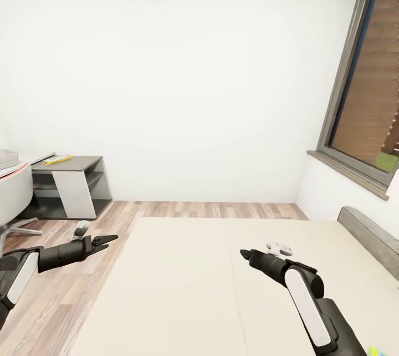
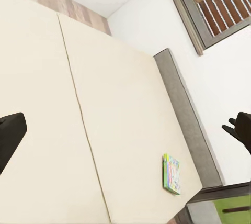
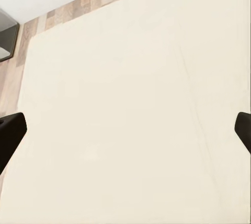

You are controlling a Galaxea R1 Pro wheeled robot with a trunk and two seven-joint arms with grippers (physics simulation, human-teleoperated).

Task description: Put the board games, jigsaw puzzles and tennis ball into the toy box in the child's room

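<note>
bed [image 1: 183, 289]: flat cream mattress, seamed, grey padded headboard at 3 | left gripper [image 1: 108, 242]: fingers spread wide, nothing held | right gripper [image 1: 244, 255]: fingers spread wide, nothing held | flat printed game [image 2: 172, 174] seen near headboard

Board game [image 2: 172, 174] on bed [image 1: 183, 284]

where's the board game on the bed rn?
In the left wrist view, a board game lies flat on the cream bed, near the mattress corner beside the grey headboard. It lies apart from both grippers.
</note>
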